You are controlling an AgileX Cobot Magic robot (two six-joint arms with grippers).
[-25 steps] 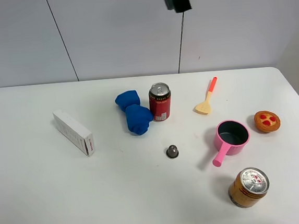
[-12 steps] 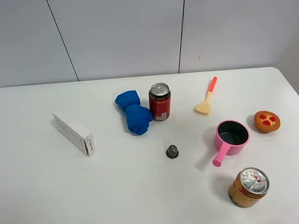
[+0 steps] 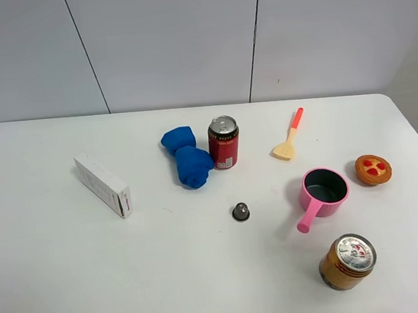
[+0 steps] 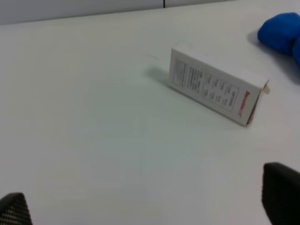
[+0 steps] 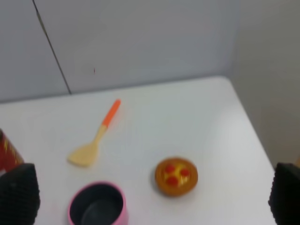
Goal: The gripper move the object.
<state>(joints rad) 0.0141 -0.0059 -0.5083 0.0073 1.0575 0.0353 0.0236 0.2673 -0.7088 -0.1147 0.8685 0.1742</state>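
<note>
At the lower right of the high view stands an orange-gold tin (image 3: 348, 262); above it a pink pot (image 3: 324, 190) and a small tart (image 3: 373, 169); a little dark cap (image 3: 240, 212) lies in the middle; a white box (image 3: 102, 185) lies at the left. Farther back, just above the middle, the red can (image 3: 224, 142) stands upright, touching a blue cloth (image 3: 187, 158). The left gripper (image 4: 150, 206) has its fingers wide apart; so does the right gripper (image 5: 152, 199); both hold nothing.

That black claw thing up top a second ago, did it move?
Yes. It left the high view entirely, last glimpsed at the right edge; the wall seam it overlapped now shows bare.
</note>
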